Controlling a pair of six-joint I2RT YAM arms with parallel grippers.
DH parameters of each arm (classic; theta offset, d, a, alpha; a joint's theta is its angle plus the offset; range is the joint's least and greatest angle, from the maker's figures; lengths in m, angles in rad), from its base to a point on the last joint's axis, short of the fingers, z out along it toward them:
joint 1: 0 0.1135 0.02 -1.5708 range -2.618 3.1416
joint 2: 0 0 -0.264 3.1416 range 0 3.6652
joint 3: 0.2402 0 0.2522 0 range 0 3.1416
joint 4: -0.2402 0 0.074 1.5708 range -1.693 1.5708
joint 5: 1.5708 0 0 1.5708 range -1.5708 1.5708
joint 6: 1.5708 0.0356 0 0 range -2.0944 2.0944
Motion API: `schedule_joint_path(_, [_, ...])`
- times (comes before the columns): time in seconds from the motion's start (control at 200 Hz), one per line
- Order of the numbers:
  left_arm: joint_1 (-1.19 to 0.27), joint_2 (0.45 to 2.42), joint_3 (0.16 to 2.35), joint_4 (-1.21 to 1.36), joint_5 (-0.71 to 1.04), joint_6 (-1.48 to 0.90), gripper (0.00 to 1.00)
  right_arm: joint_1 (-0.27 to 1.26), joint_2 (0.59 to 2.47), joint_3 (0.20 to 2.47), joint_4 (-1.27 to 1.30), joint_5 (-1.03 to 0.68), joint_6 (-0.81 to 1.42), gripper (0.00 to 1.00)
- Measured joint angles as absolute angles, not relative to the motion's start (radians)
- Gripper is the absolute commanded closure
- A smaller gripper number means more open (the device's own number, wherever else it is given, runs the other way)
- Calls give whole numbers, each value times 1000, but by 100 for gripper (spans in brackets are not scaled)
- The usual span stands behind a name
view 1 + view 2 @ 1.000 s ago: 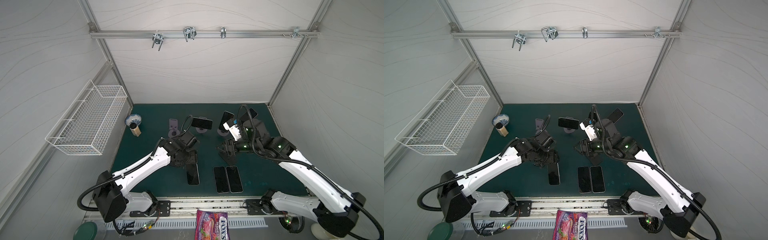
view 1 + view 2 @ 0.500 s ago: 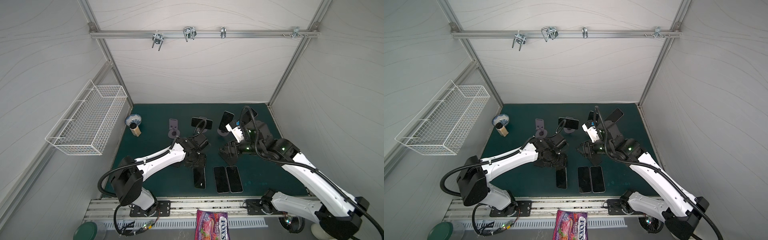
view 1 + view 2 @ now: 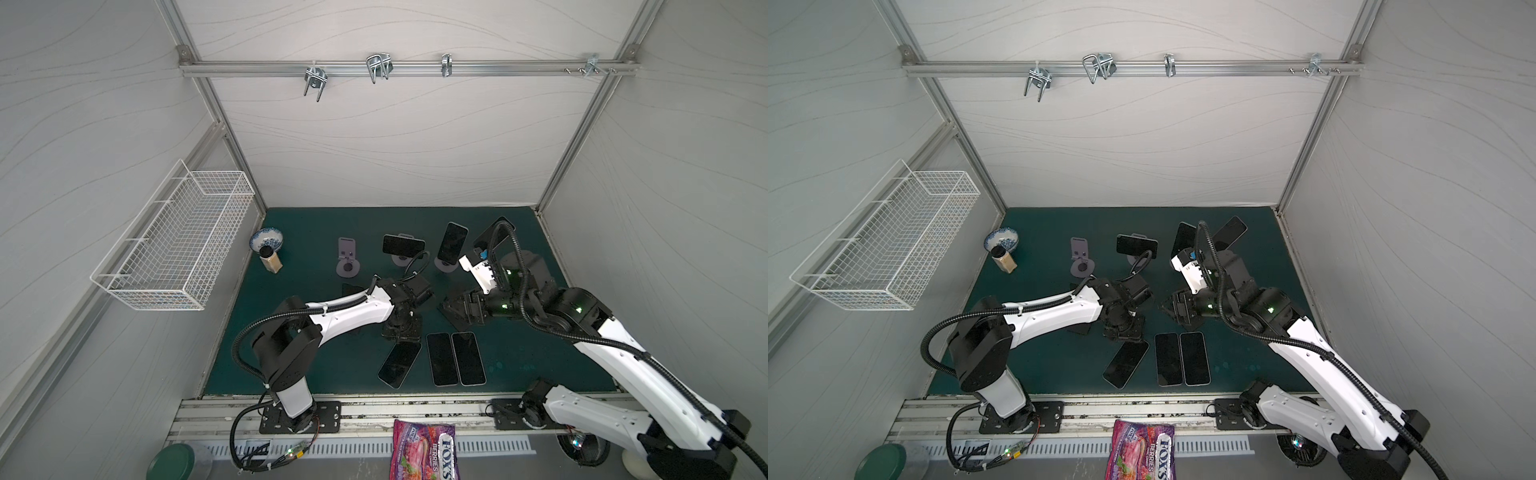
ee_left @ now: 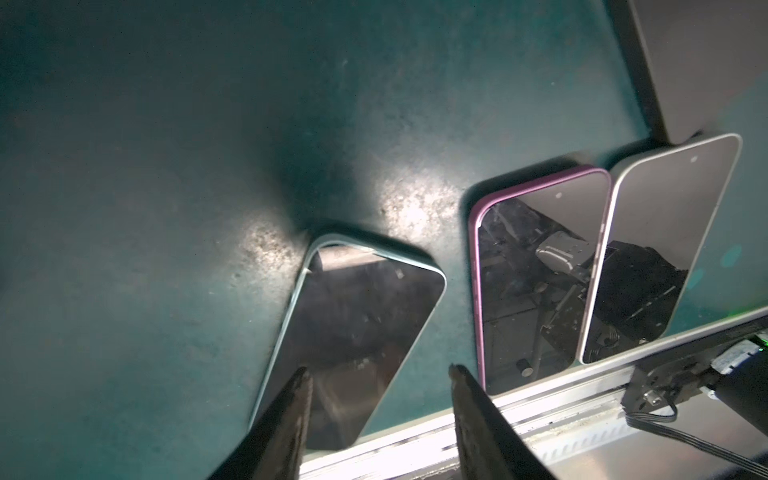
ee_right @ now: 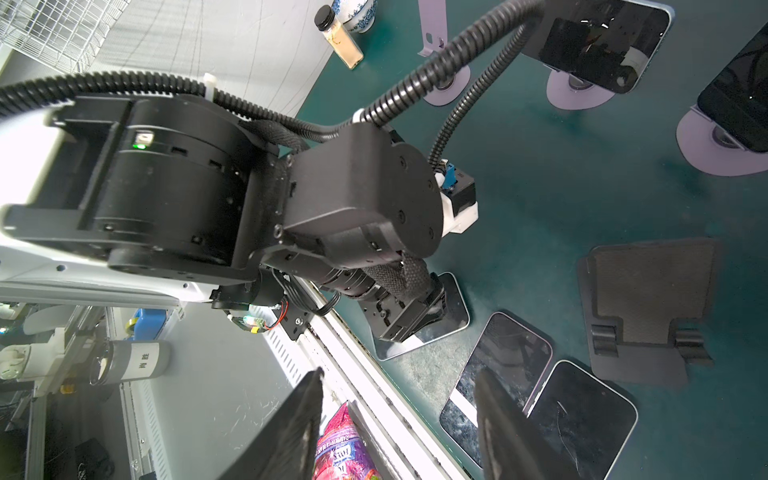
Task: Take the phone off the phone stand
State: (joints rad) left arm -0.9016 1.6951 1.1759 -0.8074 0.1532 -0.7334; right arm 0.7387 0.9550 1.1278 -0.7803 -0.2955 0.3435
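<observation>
The phone [image 3: 399, 365] lay flat and askew on the mat [image 3: 345, 376], just beside the purple-edged phone [image 4: 536, 282]. The left claw [image 4: 380, 368] hung over one end of it, fingers apart, clamping nothing. The right claw [image 5: 399, 374], also apart and empty, hovered near the purple-edged phone.

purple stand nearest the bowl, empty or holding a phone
Empty: in both top views the stand shows its bare purple back plate, with nothing on it.

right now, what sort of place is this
Most likely a robot test or data-collection cell: white panel walls on an aluminium frame, two robot arms bolted to a front rail, phones and phone stands set out on a green mat.
</observation>
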Motion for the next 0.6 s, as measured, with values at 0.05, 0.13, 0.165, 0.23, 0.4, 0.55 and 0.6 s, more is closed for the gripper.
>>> schedule_joint_path(0.05, [-902,1695,1176,-803,153,-735,45,739,953,1124,-781,-295,344,41])
schedule_joint_path(0.13, [-902,1695,1176,-800,153,-736,45,739,953,1121,-783,-294,344,41])
schedule_joint_path(0.165, [-902,1695,1176,-798,153,-736,45,739,953,1121,-784,-293,343,41])
schedule_joint_path(0.23, [-902,1695,1176,-793,154,-737,45,739,953,1121,-787,-293,343,41])
schedule_joint_path(0.4, [-902,1695,1176,-783,153,-741,44,739,953,1121,-788,-291,343,41])
schedule_joint_path(0.55, [-902,1691,1171,-778,153,-746,37,738,953,1121,-788,-290,343,41])
schedule_joint_path(0.6, [-902,1680,1159,-771,153,-752,32,738,953,1121,-788,-290,343,41])
